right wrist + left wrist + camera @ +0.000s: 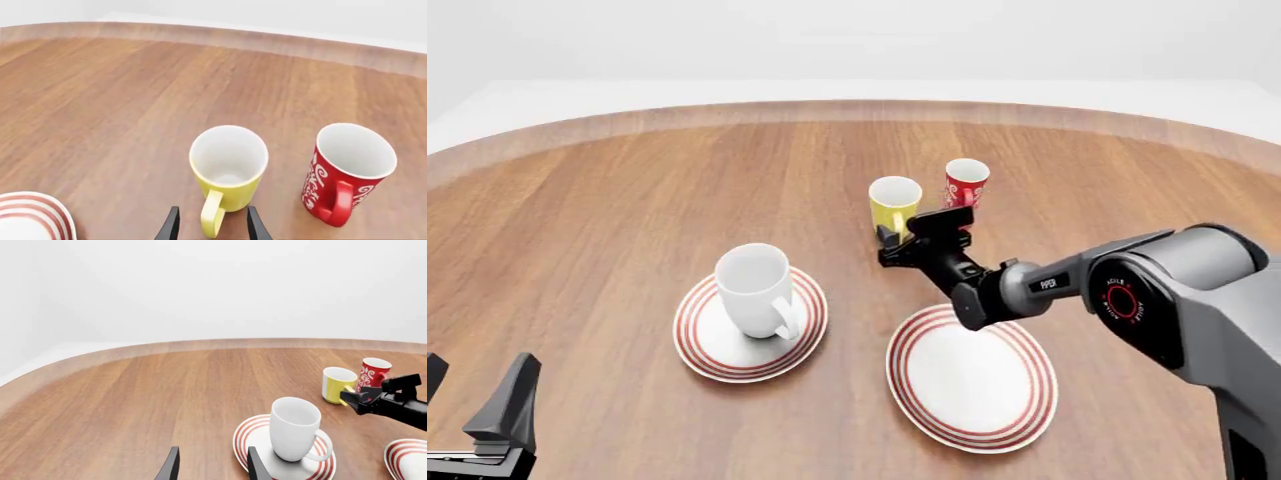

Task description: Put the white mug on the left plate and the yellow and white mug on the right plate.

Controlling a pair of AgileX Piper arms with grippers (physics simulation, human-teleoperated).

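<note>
The white mug (754, 288) stands upright on the left plate (701, 345); both also show in the left wrist view, the mug (293, 426) on the plate (248, 434). The yellow and white mug (894, 203) stands on the table beyond the right plate (972, 378), which is empty. My right gripper (890, 248) is open at the mug's handle; in the right wrist view the handle (212, 216) lies between the fingers of the gripper (211, 227), below the mug (228, 167). My left gripper (474, 388) is open and empty, pulled back near the front left.
A red mug with white markings (965, 184) stands close to the right of the yellow mug, also in the right wrist view (347, 172). The wooden table's far edge (854, 108) runs straight behind them.
</note>
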